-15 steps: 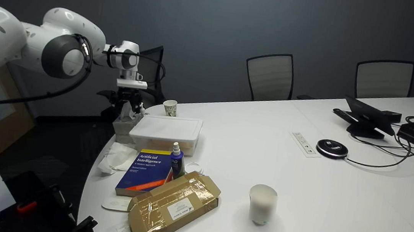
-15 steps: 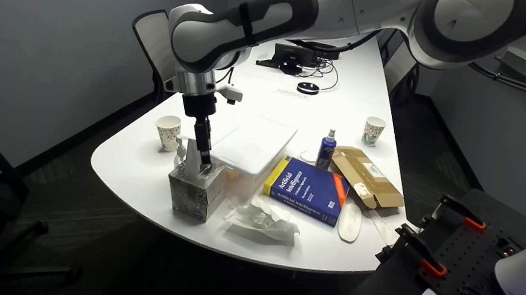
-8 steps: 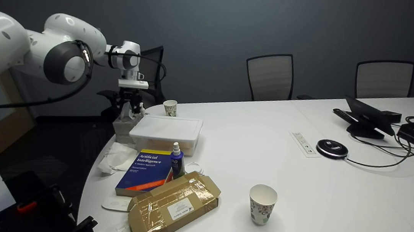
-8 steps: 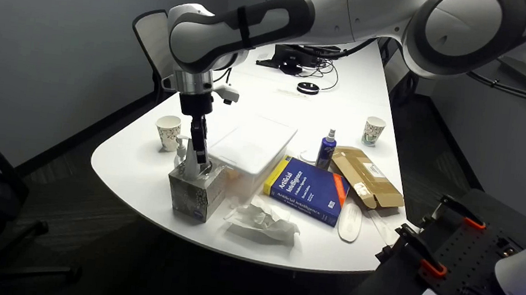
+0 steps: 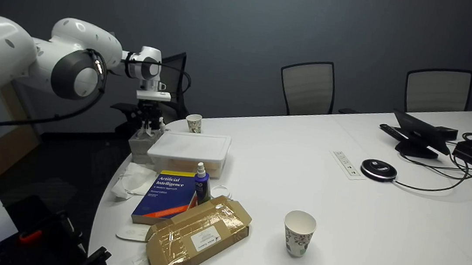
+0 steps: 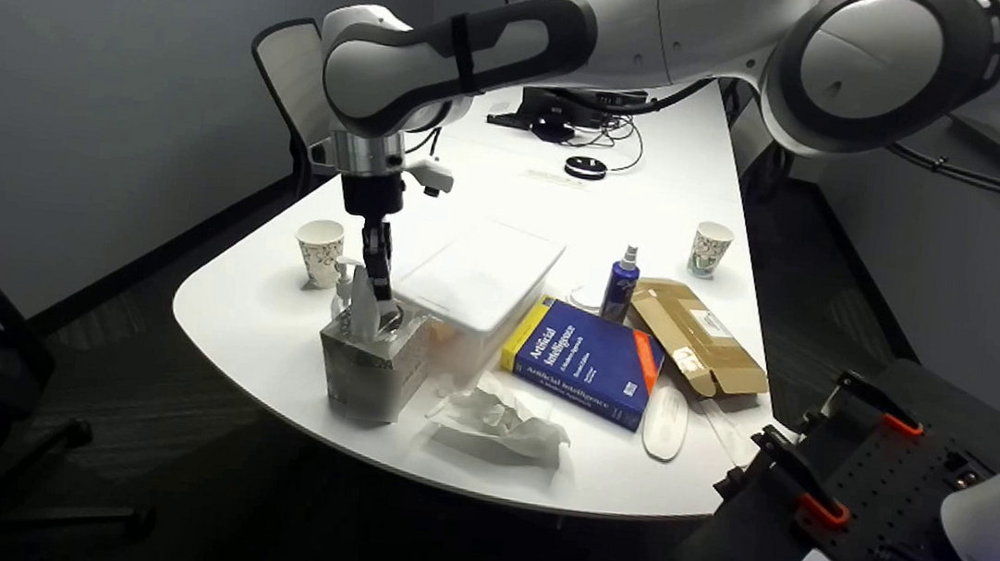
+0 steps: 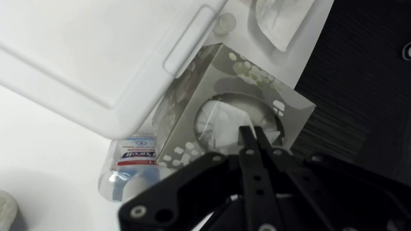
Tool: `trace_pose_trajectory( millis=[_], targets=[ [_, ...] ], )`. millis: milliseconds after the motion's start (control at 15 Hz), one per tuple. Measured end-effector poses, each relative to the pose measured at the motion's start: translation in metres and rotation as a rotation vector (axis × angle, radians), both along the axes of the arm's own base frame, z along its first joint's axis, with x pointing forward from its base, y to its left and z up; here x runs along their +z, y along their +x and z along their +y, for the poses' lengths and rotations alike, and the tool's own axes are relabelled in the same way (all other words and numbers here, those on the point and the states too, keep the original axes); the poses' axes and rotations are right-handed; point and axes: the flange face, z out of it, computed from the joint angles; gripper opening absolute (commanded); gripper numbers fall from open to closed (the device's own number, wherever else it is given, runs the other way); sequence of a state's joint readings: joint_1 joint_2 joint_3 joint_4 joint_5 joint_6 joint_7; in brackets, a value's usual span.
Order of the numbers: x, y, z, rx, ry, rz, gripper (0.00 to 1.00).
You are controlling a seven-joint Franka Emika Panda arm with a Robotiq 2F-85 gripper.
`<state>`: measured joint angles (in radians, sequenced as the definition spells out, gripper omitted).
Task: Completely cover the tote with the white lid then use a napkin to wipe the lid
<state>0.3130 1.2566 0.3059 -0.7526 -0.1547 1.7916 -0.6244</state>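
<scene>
While the table (image 6: 249, 328) stretched far off: its near end, in an exterior view, bore every task thing.
Tote (image 6: 460, 355): just right of the tissue box (image 6: 364, 382), a little farther back.
Lid (image 6: 478, 269): flat over the tote, covering it as far as the views showed; stiff, probably slippery under a wipe.
Gripper (image 7: 253, 129): fingers together at the box's opening, by the look of it pinching a fold of the napkin (image 7: 229, 125).
Tissue box: upright; probably light enough to rise with the pull.
Crumpled paper (image 6: 499, 420): near the table's edge, right of the box; a possible fallback.
Napkin: partly out of the box; likely light, limp, easily torn, best pinched low across several layers and drawn slowly upward.
</scene>
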Motion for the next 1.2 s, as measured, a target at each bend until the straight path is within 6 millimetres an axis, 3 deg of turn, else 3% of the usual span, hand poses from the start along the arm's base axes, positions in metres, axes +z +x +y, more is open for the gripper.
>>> trace_pose_trajectory(
  millis=[333,533,1200],
  targets=[
    [0.005,0.003,-0.001,-0.004,0.004,-0.011,0.00],
    [0.019,0.009,-0.001,-0.011,0.016,-0.036,0.00],
    [0.107,0.025,0.005,-0.020,0.085,-0.148,0.00]
  ],
)
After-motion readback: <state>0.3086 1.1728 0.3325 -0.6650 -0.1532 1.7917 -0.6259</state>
